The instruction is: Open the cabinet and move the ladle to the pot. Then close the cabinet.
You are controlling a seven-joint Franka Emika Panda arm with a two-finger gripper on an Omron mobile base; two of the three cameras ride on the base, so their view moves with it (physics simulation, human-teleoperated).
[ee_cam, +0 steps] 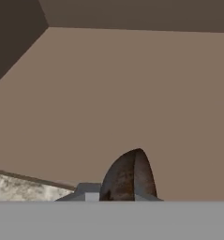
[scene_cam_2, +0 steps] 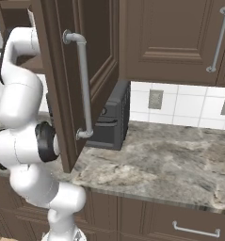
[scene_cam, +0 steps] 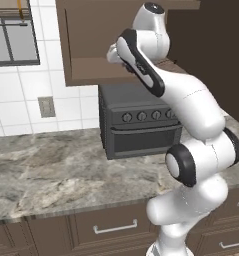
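Dark, rust-flecked metal, the rounded cup of the small grey-black ladle (ee_cam: 129,177), showed at the bottom of the hand view, lying on the brown floor of the dark brown wooden wall cabinet (scene_cam: 98,70). The pincer was closed; judging by that cup right at its tips, it probably gripped the ladle, though the contact itself was hidden. The white arm (scene_cam: 191,107) reached into the open cabinet above the dark grey oven box (scene_cam: 138,122). The raised-panel door (scene_cam_2: 78,70) stood swung out over the marbled bench (scene_cam: 51,175). Doing this step well likely meant lifting straight, then drawing back clear of shelf lip and door.
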